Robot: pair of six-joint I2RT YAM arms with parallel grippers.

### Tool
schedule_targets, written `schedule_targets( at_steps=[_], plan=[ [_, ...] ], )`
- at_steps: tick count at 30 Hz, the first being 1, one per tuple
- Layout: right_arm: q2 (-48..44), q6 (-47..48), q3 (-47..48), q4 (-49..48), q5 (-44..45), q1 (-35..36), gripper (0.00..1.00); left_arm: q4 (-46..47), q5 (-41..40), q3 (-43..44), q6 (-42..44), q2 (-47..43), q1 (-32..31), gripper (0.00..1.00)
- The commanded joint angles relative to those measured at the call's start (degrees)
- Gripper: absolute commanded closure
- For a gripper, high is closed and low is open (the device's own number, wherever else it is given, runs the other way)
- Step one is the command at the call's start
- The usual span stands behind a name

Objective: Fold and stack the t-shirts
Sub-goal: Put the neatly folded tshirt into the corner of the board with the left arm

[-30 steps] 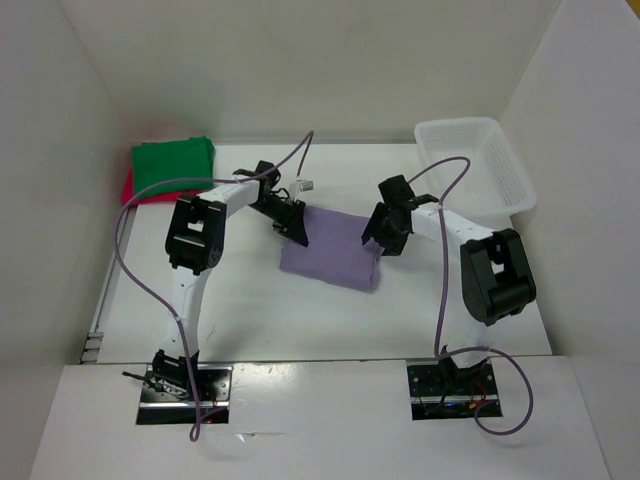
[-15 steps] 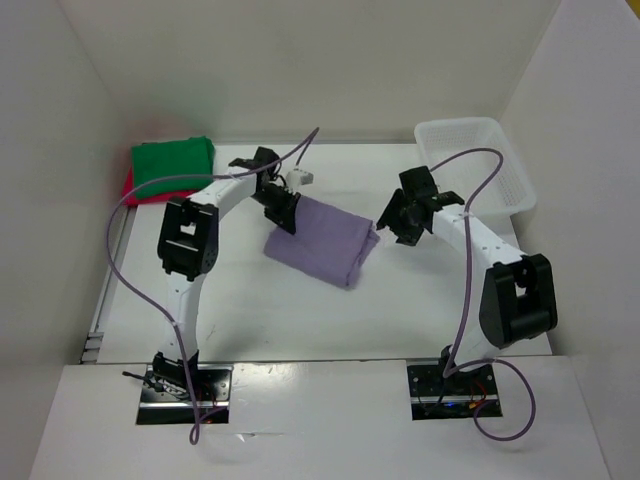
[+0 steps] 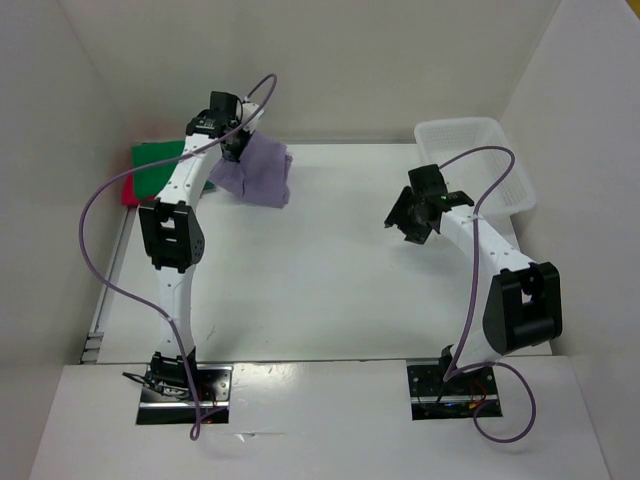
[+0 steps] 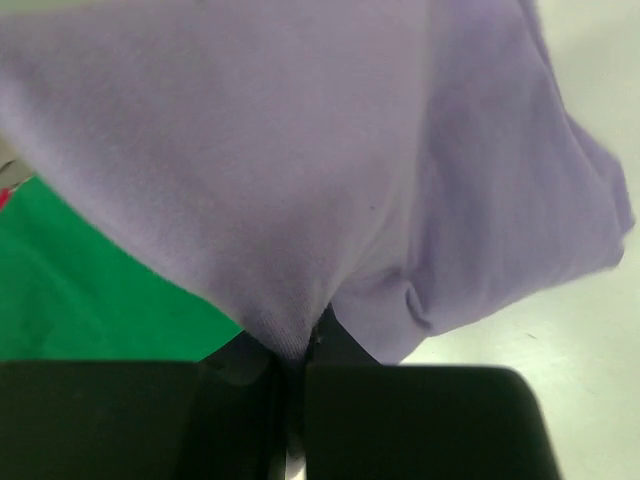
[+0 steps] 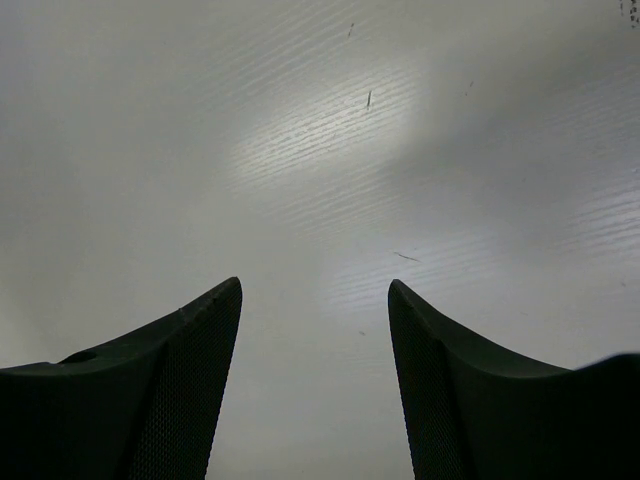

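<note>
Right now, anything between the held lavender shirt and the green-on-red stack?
Nothing visible. The pale lavender cloth t-shirt hangs from the left gripper beside the folded green cloth t-shirt lying on the red one.

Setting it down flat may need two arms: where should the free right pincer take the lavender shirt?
Probably the lavender shirt by its drooping edge opposite the left pincer, coming from the robot's right. That pincer pinches one fold near the green shirt; the rest hangs bunched rightward, unobstructed.

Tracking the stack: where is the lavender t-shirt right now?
The lavender t-shirt is at the back, left of centre, in the top view, pinched in the left gripper, just beside the green t-shirt lying on the red t-shirt.
</note>
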State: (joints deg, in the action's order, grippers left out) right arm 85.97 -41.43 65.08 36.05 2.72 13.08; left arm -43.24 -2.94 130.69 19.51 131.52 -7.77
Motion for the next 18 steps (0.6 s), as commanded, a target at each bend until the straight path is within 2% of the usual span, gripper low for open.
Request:
schedule_targets(
  at_steps=[1,4,18],
  plan=[
    [-1.86,1.26,0.75,1.3,1.94,-0.34,0.34,-1.32,-5.67,5.7,1.23,2.33,1.35,1.0],
    [-2.39,1.26,0.14,1.3,2.46,-0.86,0.34,-1.32,-7.51,8.07,2.46,2.33,3.54,1.0],
    [-1.78,2.85,-0.92,1.3,2.46,-2.0,0.34,-4.48,-6.73,18.63,5.37,5.75,14.35,1.0]
  ],
)
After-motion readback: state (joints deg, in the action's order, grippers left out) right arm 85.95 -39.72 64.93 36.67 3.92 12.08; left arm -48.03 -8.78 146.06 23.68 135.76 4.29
